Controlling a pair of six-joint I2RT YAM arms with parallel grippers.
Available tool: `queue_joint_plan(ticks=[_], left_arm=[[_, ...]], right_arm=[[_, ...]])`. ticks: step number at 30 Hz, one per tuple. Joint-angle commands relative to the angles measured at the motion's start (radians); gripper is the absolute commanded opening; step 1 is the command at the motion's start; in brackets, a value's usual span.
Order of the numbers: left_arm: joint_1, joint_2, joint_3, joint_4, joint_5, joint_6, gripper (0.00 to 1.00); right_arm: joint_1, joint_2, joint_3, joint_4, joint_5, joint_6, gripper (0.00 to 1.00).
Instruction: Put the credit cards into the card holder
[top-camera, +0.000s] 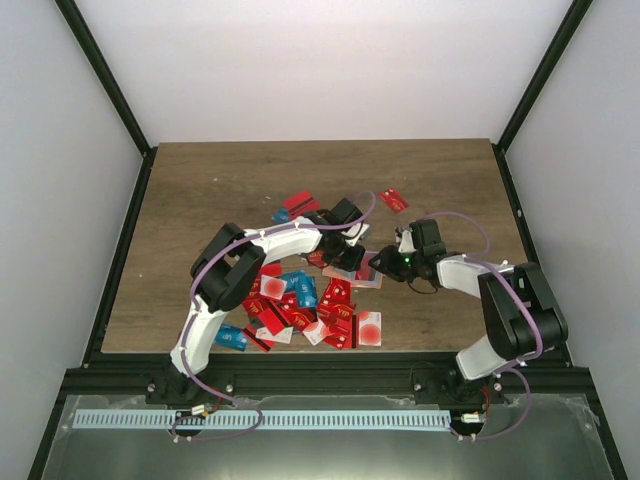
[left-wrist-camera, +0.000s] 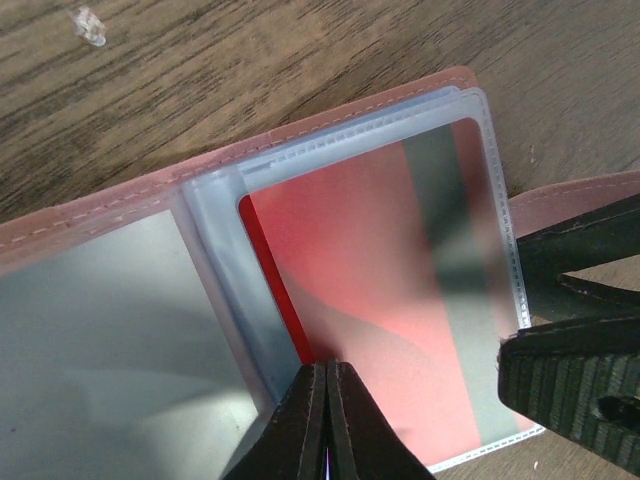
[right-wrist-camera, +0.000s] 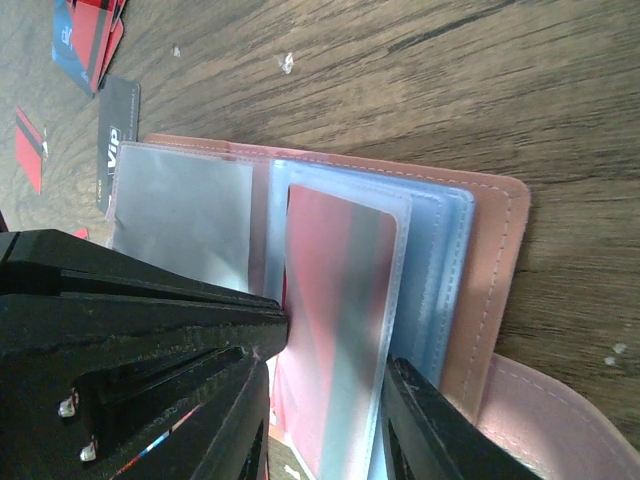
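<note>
Pinkish-tan leather with a stitched border forms the cover of the flat card holder (left-wrist-camera: 330, 115). It lies open on the brown wooden bench (top-camera: 200, 200), about at the middle and a little toward the right edge. Inside it are clear plastic sleeves (left-wrist-camera: 215, 260), laid like pages. A red plastic card (left-wrist-camera: 370, 290) with a dark stripe sits in the top sleeve. Along one long side a thin strip of it shows bright red, not covered by the plastic.

The left claw (left-wrist-camera: 327, 375) is at that long side of this sleeve. Its two black fingers (left-wrist-camera: 295, 435) are pressed together, with the tips right at the long edge of the red plastic card. I cannot tell if they pinch the card, the sleeve, or only touch.

The right claw (right-wrist-camera: 338, 345) is at a long side of the same sleeve. Its ribbed fingers (right-wrist-camera: 130, 330) stand apart, and in its own camera the sleeve with the card shows between them.

The other credit cards (top-camera: 300, 300) are mostly red, some blue, some white with a red circle. They lie in a loose heap between the card holder and the near edge of the bench. A few more red ones (top-camera: 393, 198) lie toward the far edge. A dark grey card (right-wrist-camera: 118, 130) printed "VIP" lies just beside a corner of the holder.
</note>
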Motion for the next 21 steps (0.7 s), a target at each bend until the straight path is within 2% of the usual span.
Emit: queue_joint_plan(ticks=[1, 21], left_arm=[[-0.007, 0.007, -0.026, -0.017, 0.007, 0.001, 0.04], [0.015, -0.093, 0.016, -0.02, 0.035, -0.023, 0.04]], right_arm=[[-0.01, 0.015, 0.011, 0.022, -0.033, -0.008, 0.33], [0.005, 0.007, 0.057, -0.006, -0.103, -0.026, 0.32]])
